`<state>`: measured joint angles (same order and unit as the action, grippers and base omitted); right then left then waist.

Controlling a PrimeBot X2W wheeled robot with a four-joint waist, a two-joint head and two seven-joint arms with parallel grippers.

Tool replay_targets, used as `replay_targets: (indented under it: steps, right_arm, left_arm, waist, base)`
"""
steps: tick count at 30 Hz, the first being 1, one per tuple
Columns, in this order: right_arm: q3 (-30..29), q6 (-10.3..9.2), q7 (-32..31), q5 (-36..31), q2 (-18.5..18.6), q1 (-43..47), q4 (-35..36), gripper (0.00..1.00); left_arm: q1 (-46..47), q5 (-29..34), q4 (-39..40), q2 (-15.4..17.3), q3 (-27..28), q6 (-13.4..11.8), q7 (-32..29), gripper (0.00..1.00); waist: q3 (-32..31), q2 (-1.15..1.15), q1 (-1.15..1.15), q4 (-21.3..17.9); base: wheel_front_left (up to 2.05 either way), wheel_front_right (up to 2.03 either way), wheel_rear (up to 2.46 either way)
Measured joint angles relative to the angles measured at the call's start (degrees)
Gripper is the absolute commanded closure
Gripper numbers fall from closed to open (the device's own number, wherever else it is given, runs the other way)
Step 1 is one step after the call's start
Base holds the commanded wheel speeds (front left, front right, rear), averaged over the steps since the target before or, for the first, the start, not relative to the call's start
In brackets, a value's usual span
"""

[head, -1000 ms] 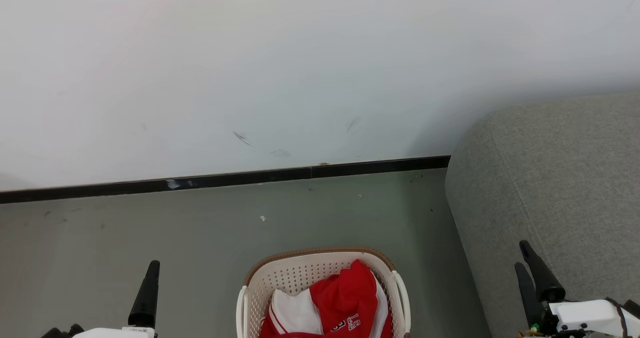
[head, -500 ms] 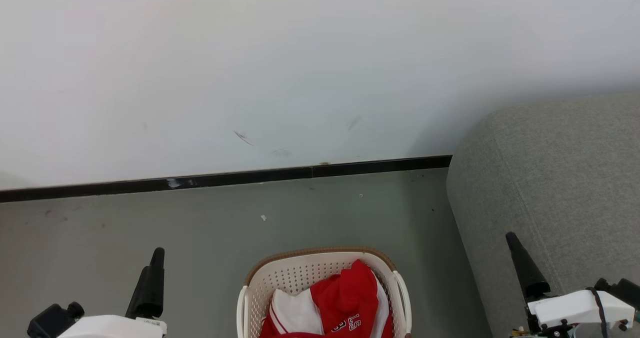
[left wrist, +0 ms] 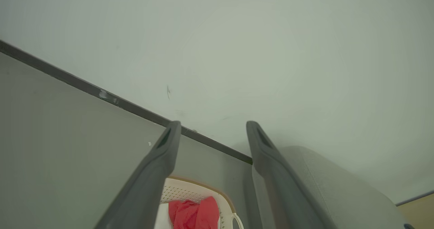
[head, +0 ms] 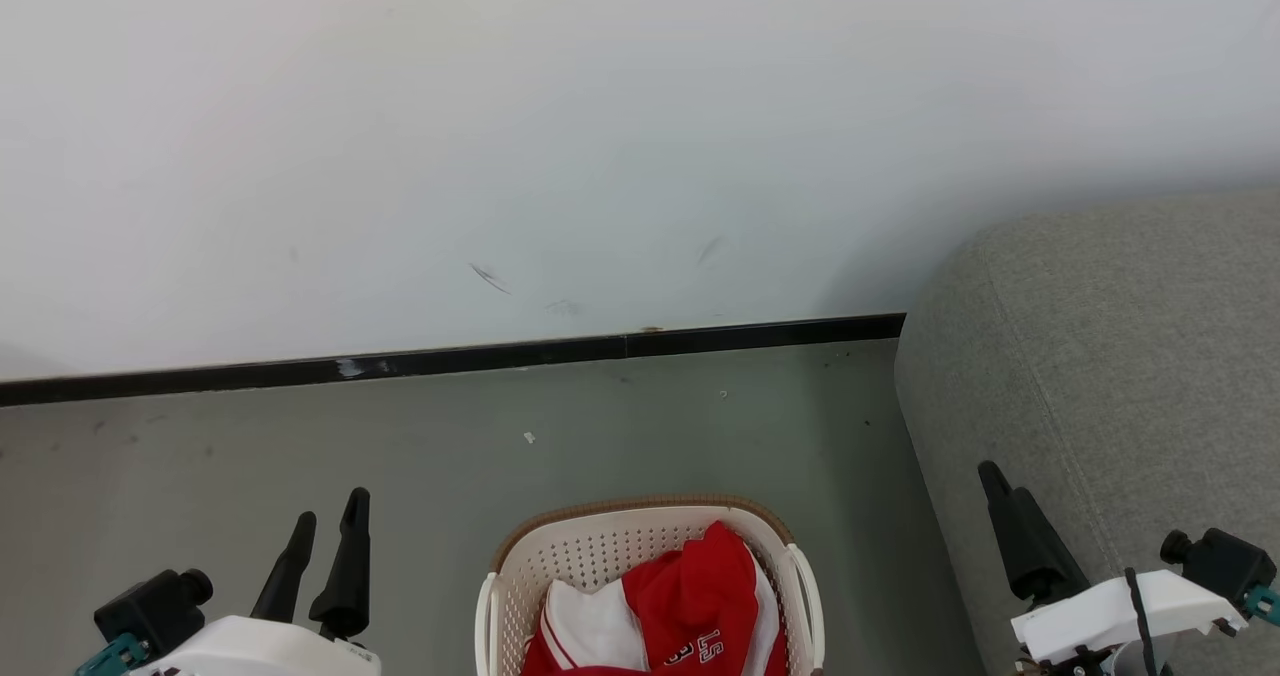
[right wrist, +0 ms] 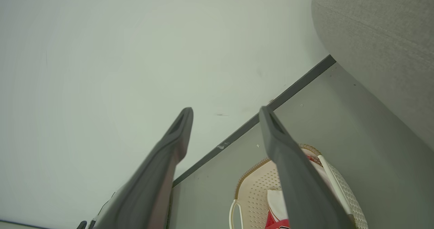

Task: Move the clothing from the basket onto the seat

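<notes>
Clothing (head: 690, 606), a red-and-white bundle with a lettered jersey, lies heaped inside the cream perforated basket (head: 600, 546), which stands on the grey floor (head: 400, 436) at the near middle. Left of the basket, the left tool (head: 332, 508) hangs released, its fingers apart and empty. To the right, the right tool (head: 1000, 481) is likewise spread and holds nothing, in front of the light-grey seat (head: 1120, 356). Farther back, a black baseboard (head: 500, 354) meets the white wall (head: 600, 106).
</notes>
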<state>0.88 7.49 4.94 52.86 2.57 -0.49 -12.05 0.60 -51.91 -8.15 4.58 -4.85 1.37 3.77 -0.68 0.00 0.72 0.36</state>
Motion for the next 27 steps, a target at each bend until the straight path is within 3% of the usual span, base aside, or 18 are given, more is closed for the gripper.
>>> replay_targets:
  steps: [15,27]
  right_arm:
    - [1.6,0.0,2.7,-14.8,-0.1,0.1,1.8,0.0]
    - [2.4,0.0,4.7,-26.0,-0.1,0.2,3.0,0.0]
  left_arm:
    - [-1.0,15.6,0.5,1.0,-5.0,-3.3,3.0,0.0]
    - [-1.3,26.5,1.3,0.8,-7.0,-6.6,5.5,0.0]
  waist:
    - [0.3,0.0,-0.55,0.1]
    - [0.4,0.0,-0.67,0.3]
  base:
    - [0.0,0.0,0.0]
    - [0.0,0.0,0.0]
